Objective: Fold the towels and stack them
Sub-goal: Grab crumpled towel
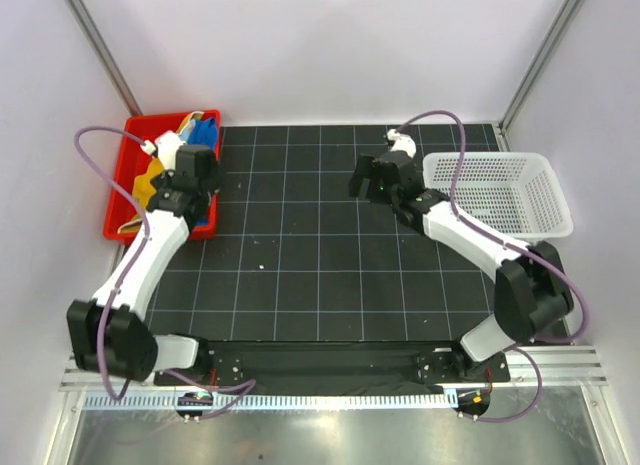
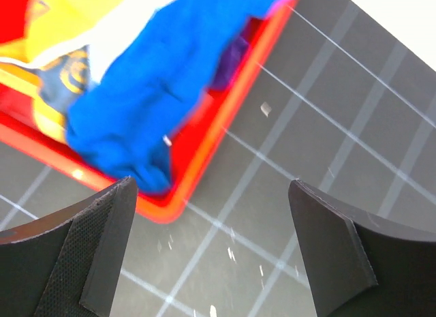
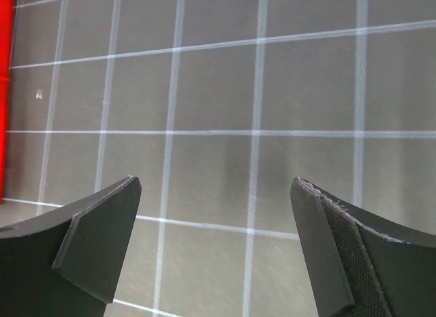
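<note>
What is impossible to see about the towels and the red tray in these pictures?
- Top view: the left arm covers part of the red tray, so the towel count is unclear.
- Left wrist view: the blue towel is blurred and hides most of the purple towel; the yellow towel is cut off by the edge.
- Right wrist view: only a strip of the tray shows; no towels.
</note>
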Robot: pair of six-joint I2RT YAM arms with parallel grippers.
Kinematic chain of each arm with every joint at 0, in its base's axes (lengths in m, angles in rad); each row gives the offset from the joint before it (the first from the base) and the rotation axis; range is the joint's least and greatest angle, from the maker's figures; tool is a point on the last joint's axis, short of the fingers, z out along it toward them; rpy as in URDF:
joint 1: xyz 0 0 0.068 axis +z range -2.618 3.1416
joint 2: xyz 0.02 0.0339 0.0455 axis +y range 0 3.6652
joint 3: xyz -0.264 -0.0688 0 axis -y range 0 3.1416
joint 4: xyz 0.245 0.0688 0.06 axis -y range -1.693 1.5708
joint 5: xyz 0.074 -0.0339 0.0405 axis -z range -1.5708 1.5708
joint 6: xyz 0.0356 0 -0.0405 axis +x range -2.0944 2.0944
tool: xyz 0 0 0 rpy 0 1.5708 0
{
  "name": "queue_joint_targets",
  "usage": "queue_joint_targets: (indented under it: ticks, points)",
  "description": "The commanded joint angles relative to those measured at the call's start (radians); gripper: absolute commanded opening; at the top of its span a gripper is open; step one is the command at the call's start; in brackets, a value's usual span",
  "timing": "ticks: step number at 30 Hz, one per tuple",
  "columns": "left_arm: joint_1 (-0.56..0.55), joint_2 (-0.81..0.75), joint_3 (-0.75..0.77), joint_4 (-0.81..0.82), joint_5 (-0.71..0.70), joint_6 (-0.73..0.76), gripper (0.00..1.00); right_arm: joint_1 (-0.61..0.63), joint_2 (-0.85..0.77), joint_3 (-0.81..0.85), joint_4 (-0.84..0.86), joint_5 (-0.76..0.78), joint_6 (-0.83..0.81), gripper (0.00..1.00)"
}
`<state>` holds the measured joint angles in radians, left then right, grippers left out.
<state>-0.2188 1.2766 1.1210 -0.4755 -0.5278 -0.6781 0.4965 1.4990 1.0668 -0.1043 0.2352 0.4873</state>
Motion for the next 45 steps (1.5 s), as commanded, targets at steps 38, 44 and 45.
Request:
queue_joint_targets:
  ticks: [38, 44, 45]
  points:
    - [0.360, 0.857, 0.661, 0.219, -0.009, 0.074, 0.49, 0.054, 0.420, 0.390, 0.140, -0.155, -0.073, 1.00]
    - [0.368, 0.886, 0.678, 0.207, -0.009, 0.081, 0.48, 0.054, 0.425, 0.395, 0.133, -0.157, -0.073, 1.00]
    - [0.368, 0.894, 0.681, 0.207, -0.005, 0.081, 0.48, 0.054, 0.428, 0.398, 0.133, -0.157, -0.075, 1.00]
